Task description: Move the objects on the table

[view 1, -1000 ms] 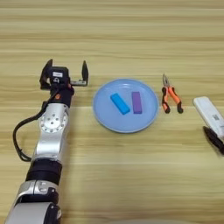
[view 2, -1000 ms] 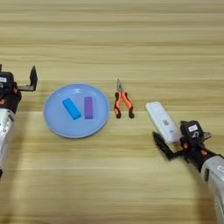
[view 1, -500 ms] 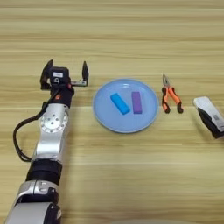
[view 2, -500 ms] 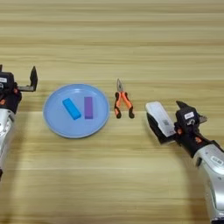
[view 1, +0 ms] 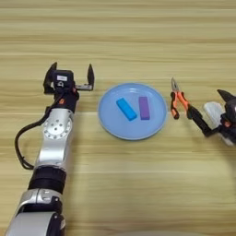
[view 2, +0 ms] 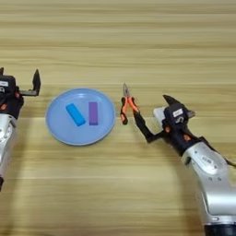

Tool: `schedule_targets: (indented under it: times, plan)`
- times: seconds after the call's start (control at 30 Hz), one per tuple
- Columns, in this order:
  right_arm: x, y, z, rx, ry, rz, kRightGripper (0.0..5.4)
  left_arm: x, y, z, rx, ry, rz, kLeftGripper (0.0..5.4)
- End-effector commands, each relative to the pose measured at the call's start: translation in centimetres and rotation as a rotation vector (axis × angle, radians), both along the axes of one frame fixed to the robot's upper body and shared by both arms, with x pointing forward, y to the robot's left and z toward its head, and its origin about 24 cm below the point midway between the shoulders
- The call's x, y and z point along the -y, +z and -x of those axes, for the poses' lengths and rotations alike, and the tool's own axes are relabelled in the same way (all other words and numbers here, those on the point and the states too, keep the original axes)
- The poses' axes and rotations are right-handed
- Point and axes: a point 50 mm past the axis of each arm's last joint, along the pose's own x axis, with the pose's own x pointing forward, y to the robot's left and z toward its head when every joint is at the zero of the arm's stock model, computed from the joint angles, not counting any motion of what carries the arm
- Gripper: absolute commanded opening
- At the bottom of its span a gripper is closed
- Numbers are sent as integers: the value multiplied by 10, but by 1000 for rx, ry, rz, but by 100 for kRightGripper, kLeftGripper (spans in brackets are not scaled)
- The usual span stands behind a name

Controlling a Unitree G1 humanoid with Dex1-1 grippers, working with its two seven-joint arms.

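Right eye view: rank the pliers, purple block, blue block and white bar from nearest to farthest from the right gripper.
From the right gripper:
1. White bar, partly hidden under it.
2. Pliers, just to its left.
3. Purple block, on the plate's right half.
4. Blue block, further left on the plate.

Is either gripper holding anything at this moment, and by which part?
Nothing is held. The left gripper hangs open left of the plate. The right gripper is open, straddling the white bar beside the pliers.
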Motion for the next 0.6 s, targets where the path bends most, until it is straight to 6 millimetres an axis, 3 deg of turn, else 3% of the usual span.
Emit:
schedule_targets:
  times: [0.03,0.6]
  plan:
    - [-17,4,-2,9,36,-13,537,1,4,-2,19,-3,11,540]
    - [-37,-18,-17,-97,-45,-42,537,0,3,1,15,6,19,540]
